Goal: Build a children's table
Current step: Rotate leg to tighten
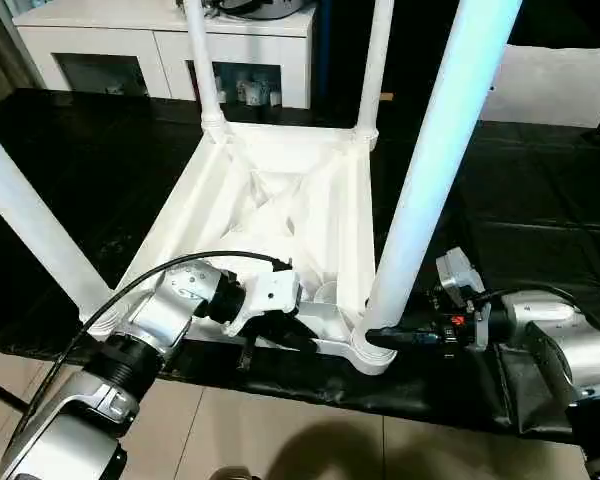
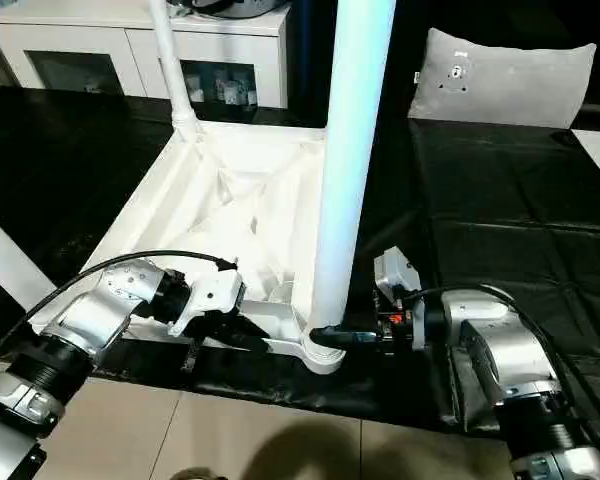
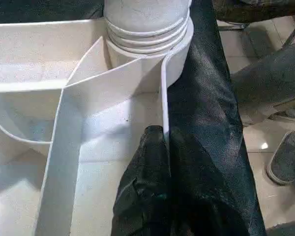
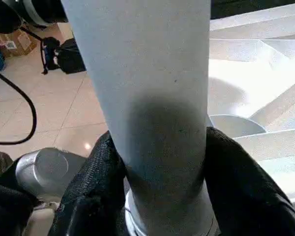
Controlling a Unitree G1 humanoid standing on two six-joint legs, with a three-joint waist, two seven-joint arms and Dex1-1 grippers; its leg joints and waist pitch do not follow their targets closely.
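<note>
At the near edge of the black-covered work surface [image 1: 540,230], the right gripper [image 4: 157,162] clasps a white leg [image 1: 435,170] just above its corner socket; the left gripper [image 3: 164,147] pinches the rim of the upturned table top [image 1: 280,200] — legs pointing up.

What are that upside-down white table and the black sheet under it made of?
The table top and legs look like moulded plastic: smooth, slightly glossy, with thin ribs underneath. The black cover seems a thin, shiny, wrinkled film or coated cloth; which one is unclear.

Both end effectors [image 1: 280,335] [image 1: 385,337] clamped, forearms low.
</note>
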